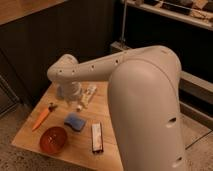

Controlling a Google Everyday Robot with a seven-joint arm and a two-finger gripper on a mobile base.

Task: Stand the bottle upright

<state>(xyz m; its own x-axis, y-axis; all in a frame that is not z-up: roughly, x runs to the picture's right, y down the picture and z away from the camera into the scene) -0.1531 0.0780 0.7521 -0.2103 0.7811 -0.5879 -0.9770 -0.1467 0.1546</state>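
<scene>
The white bottle [88, 97] lies on its side on the wooden table [107, 107], cap end toward the front. My gripper [70, 95] hangs from the white arm just left of the bottle, well above the table. The wrist hides its lower part, and it does not touch the bottle.
An orange carrot [42, 117] lies at the table's left. A red bowl [53, 139] sits at the front left. A blue sponge [75, 121] lies in the middle and a black-and-white bar [97, 137] in front. My large arm [150, 110] covers the table's right side.
</scene>
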